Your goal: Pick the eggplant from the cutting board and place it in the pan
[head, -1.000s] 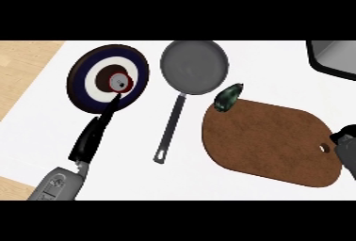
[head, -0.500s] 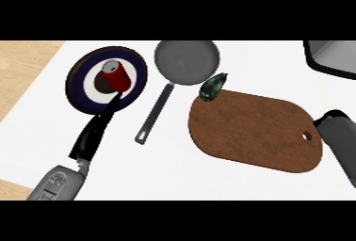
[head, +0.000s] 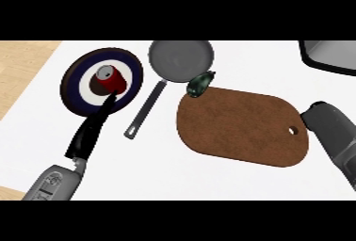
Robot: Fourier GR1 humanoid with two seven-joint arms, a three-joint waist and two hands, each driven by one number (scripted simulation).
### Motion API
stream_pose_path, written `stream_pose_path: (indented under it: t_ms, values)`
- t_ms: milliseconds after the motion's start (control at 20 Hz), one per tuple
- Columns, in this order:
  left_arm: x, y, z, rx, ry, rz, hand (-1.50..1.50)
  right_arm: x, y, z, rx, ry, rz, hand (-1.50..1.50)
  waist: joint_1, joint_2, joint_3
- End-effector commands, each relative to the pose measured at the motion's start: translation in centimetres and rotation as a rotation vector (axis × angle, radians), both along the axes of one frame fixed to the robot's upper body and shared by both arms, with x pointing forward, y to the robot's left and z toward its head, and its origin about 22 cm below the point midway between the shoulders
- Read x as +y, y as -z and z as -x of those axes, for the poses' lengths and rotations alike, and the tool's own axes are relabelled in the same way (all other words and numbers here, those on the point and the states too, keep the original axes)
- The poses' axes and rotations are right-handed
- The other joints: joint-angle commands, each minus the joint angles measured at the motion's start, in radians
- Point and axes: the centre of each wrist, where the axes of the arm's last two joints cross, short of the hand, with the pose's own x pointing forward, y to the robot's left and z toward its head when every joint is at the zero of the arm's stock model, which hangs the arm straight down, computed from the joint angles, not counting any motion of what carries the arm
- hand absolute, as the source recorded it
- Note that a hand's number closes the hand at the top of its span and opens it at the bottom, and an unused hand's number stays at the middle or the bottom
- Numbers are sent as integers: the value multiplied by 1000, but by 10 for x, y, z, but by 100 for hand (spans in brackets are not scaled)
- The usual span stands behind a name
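- The left hand stretches up from the lower left of the frame. Its fingers are straight and hold nothing, with the tips well inside the plate, right at the base of the red cup.
- The right hand shows only as a dark end at the right edge, just beside the cutting board. I cannot tell whether it is open or closed.
- The eggplant sits at the board's upper left corner, against the lower right rim of the pan and well apart from both hands.
- Risk: lying at the very edge of the board, the eggplant could roll onto the tabletop if it is nudged rather than grasped.
- Risk: a reach that overshoots may shove the pan, and the left fingers could tip the cup.
- Containers: the pan has nothing in it, and the plate carries only the cup.
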Motion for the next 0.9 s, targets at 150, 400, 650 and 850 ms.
stream_pose_path:
  t_ms: [150,400,650,850]
  values:
    - [2,0,4,11,-34,18,0,42,4,-11,159,109,-10,-150,-21,11,13]
    - [15,-3,8,-1,-49,2,0,48,14,-6,187,96,-12,-150,-34,8,13]
    - [13,-7,6,-8,-62,2,0,52,15,-7,185,89,-14,-150,-55,13,13]
    - [16,-3,14,-11,-71,-6,0,46,17,-4,190,98,-2,-150,-55,12,13]
